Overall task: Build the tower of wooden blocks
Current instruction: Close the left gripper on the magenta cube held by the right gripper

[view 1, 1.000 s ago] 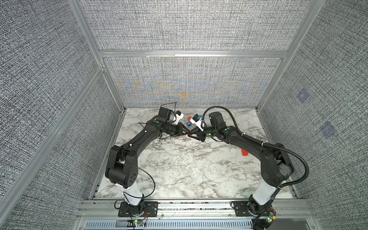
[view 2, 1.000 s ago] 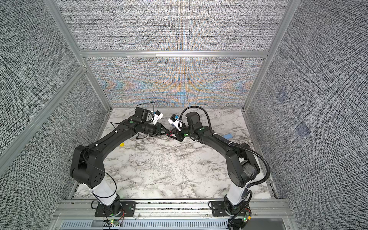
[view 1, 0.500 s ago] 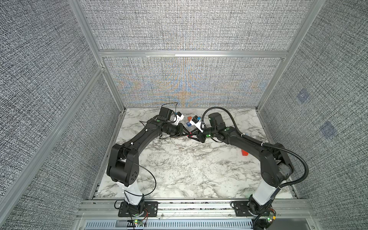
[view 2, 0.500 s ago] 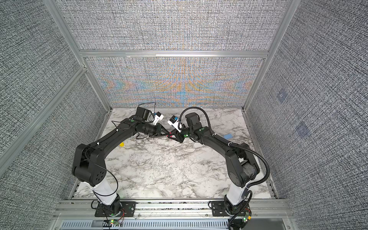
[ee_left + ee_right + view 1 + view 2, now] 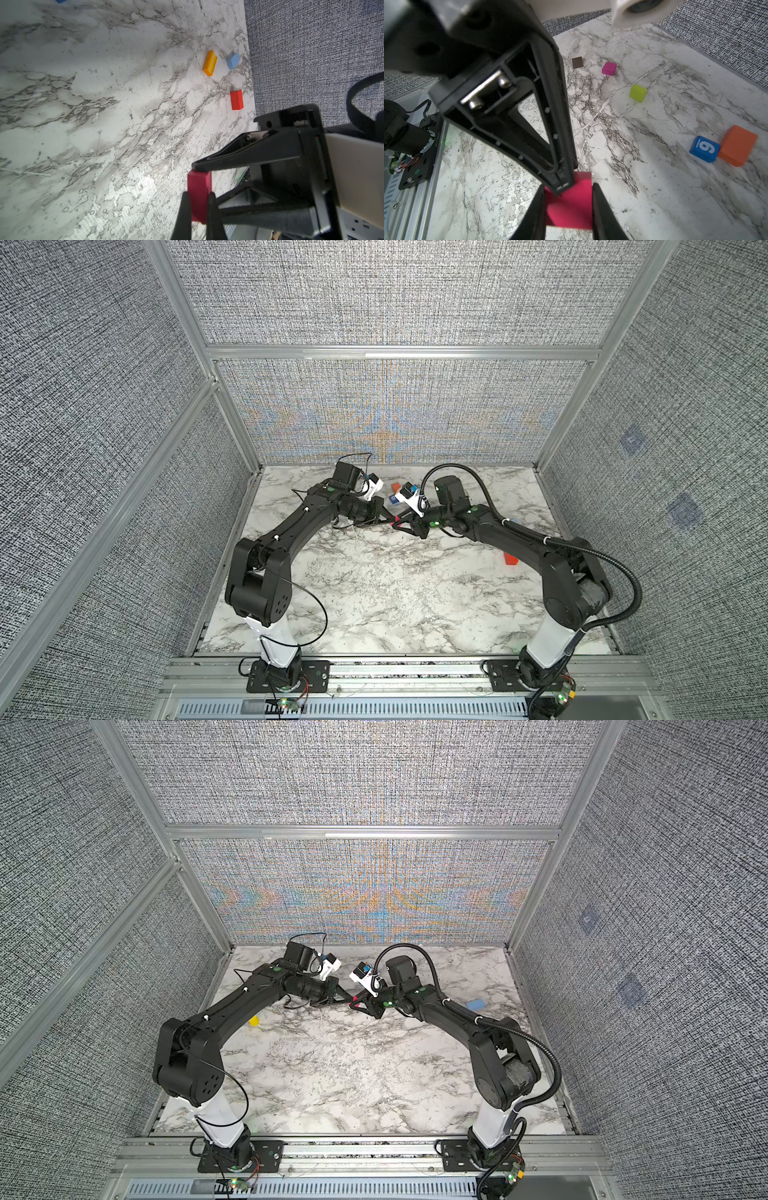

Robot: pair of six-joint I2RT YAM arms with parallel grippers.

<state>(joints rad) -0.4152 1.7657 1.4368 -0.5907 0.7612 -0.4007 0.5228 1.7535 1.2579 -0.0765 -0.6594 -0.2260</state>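
Grippers meet tip to tip over the back half of the table point(image 5: 374, 593), a glossy white slab veined in grey. Both hold the crimson brick point(image 5: 199, 193), a smooth painted piece with flat faces and sharp edges. The left gripper point(image 5: 198, 197) pinches its broad faces between two slim, tapered black fingers point(image 5: 184, 216). The right gripper point(image 5: 568, 191) clamps the wider span, with a finger pressed flat against each opposite face. In both top views the brick shows only as a pink sliver between the black wedge-shaped tips.

The other blocks lie singly on the table. The right wrist view shows a brown tile point(image 5: 577, 62), thin and square, with a magenta cube point(image 5: 609, 68) near it and a lime cube point(image 5: 638, 92) a little apart. Well away from these, a blue cube point(image 5: 704, 149) bearing a white 9 sits against a larger orange block point(image 5: 738, 145).

The left wrist view shows three more close to the table's edge by the wall. These are an amber brick point(image 5: 210, 62), a light blue block point(image 5: 233, 60) just beside it, and a red brick point(image 5: 236, 99) set apart. In a top view a yellow block point(image 5: 253, 1021) peeks out beside the left arm.

The walls point(image 5: 399, 302) are coarse grey woven fabric in aluminium frames.
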